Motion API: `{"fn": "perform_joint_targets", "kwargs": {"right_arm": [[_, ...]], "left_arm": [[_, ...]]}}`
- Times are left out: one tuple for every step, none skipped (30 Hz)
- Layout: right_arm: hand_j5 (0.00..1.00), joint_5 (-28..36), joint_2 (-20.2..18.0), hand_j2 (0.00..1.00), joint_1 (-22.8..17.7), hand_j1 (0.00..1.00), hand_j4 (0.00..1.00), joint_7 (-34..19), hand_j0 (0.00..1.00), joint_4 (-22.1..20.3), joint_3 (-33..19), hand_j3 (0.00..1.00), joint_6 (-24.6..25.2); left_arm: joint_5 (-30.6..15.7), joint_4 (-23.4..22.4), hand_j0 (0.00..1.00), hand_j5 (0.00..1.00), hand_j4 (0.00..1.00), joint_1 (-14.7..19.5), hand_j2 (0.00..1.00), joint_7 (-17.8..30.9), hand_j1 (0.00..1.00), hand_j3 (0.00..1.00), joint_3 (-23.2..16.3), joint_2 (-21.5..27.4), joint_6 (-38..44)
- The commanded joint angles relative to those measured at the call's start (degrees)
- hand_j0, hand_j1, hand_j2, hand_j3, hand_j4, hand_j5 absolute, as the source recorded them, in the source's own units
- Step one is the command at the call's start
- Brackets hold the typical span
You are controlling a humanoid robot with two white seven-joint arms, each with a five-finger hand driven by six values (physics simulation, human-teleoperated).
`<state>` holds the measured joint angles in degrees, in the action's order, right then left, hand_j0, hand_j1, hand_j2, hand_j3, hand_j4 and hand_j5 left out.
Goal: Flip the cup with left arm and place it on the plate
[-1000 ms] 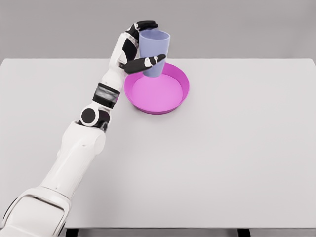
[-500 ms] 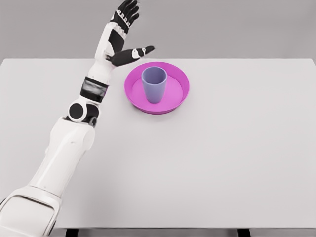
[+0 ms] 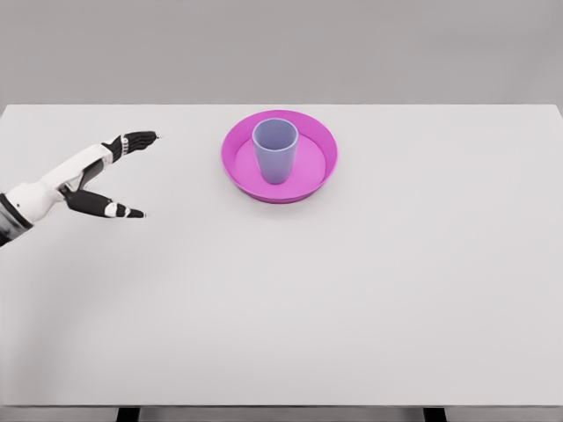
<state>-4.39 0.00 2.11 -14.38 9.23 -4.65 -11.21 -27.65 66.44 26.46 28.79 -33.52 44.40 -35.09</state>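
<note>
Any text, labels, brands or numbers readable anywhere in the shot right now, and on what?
None. The cup, the plate, the table and the left hand all show plain surfaces with no print, label or marking.

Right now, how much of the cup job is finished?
Done: the cup stands upright, mouth up, inside the pink plate. In hand: nothing; the left robot hand is open, off to the left above the table. Left: apparently nothing.
</note>
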Motion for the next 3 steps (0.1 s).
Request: {"fn": "perform_joint_targets", "kwargs": {"right_arm": [[1.0, 0.0, 0.0, 1.0, 0.0, 1.0, 1.0, -0.04, 1.0, 0.0, -0.01, 1.0, -0.04], [1.0, 0.0, 0.0, 1.0, 0.0, 1.0, 1.0, -0.04, 1.0, 0.0, -0.01, 1.0, -0.04], [1.0, 0.0, 0.0, 1.0, 0.09, 1.0, 1.0, -0.04, 1.0, 0.0, -0.01, 1.0, -0.04]], "left_arm": [[-0.3, 1.41, 1.0, 1.0, 1.0, 0.0, 1.0, 0.56, 1.0, 1.0, -0.15, 5.52, 0.09], [-0.3, 1.41, 1.0, 1.0, 1.0, -0.09, 1.0, 0.56, 1.0, 1.0, -0.06, 5.87, 0.09], [-0.3, 1.41, 1.0, 1.0, 1.0, -0.09, 1.0, 0.47, 1.0, 1.0, -0.06, 6.14, 0.09]]}}
